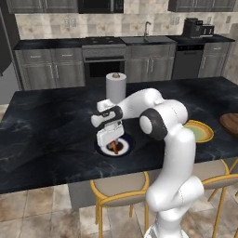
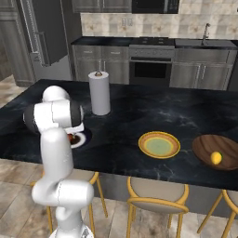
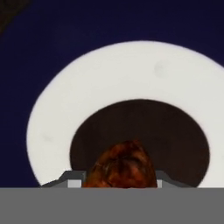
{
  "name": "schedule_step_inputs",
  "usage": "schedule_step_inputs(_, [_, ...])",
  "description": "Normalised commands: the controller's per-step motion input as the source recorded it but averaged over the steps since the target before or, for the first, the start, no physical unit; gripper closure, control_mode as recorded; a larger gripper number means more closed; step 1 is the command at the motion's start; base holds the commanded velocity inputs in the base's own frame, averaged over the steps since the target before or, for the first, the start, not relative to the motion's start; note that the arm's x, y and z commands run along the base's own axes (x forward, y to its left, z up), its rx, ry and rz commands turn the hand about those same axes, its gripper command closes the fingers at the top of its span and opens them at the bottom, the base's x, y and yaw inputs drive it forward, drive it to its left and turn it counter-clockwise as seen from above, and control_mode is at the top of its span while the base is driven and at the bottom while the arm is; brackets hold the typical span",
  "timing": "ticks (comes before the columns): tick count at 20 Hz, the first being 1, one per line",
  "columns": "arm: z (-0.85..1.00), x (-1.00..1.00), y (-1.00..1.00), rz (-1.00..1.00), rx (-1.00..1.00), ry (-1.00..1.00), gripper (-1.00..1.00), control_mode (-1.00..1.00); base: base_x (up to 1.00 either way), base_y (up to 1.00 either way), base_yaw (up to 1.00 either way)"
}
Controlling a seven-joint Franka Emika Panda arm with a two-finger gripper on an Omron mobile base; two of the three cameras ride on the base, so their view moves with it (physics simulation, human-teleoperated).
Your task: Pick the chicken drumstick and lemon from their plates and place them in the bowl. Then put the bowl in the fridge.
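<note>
Gripper (image 3: 119,186) hanging low over blue-rimmed plate (image 3: 65,109), fingers (image 3: 72,179) flanking chicken drumstick (image 3: 123,165) lying between them on dark centre; whether gripping, cannot tell. Drumstick likely light, firm, greasy-slick, tapered; best taking thick middle. Lemon (image 2: 216,158) sitting far off in bowl (image 2: 209,144).

We see island counter (image 1: 51,125) as dark marble-like stone, veined, faintly glossy; bowl (image 2: 204,148) brown wood, visible grain, matt; blue-rimmed plate (image 3: 118,74) smooth glazed ceramic look, white ring flat and even; yellow-orange plate (image 2: 159,144) likewise smooth glaze; chicken drumstick (image 3: 123,166) rough, mottled brown-orange skin; lemon (image 2: 216,158) smooth yellow; paper towel roll (image 2: 99,93) matt white paper; stool frames (image 2: 157,204) look like yellow metal; arm (image 1: 174,153) glossy white plastic.
</note>
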Motion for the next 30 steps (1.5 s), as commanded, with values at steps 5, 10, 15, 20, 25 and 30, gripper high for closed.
schedule_step_inputs(5, [0.55, -0.27, -0.06, 0.00, 0.12, -0.13, 1.00, -1.00, 0.00, 0.00, 0.00])
schedule_step_inputs(10, [0.63, -0.31, -0.21, 0.01, 0.10, -0.10, 1.00, -1.00, 0.00, 0.00, 0.00])
schedule_step_inputs(15, [0.48, -0.26, -0.44, 0.00, 0.00, -0.07, 1.00, -1.00, 0.00, 0.00, 0.00])
schedule_step_inputs(20, [0.38, -0.27, -0.51, 0.00, 0.00, -0.16, 1.00, -1.00, 0.00, 0.00, 0.00])
schedule_step_inputs(25, [0.34, -0.14, -0.54, 0.00, 0.00, -0.21, 1.00, -1.00, 0.00, 0.00, 0.00])
schedule_step_inputs(30, [0.36, -0.14, -0.52, -0.03, 0.00, -0.16, 1.00, -1.00, 0.00, 0.00, 0.00])
